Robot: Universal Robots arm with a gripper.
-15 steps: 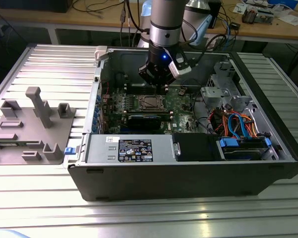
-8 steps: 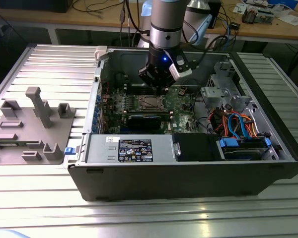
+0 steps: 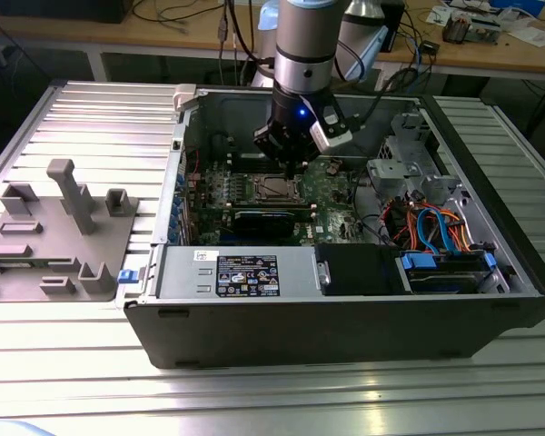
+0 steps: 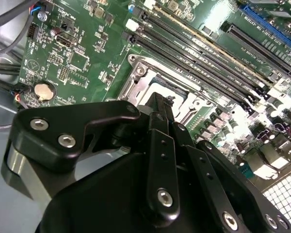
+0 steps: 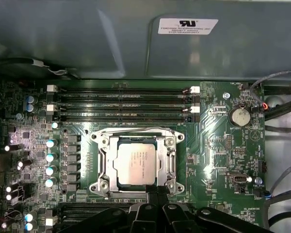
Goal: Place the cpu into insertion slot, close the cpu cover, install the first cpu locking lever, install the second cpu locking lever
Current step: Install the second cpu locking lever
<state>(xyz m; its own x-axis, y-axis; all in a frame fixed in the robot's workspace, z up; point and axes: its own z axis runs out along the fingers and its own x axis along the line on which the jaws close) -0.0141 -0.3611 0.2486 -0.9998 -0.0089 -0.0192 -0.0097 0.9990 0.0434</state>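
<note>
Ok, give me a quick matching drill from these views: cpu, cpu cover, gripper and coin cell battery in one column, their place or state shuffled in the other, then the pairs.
Things:
1. cpu
2. cpu cover
3. gripper
4. coin cell battery

Place or state:
A. round and silver, on the green board beside the socket
B. lying flat in the insertion slot, silvery top showing
C. closed down as a metal frame around the chip
D. black, fingertips at the socket's edge

Pairs: 1-B, 2-C, 3-D, 4-A
</note>
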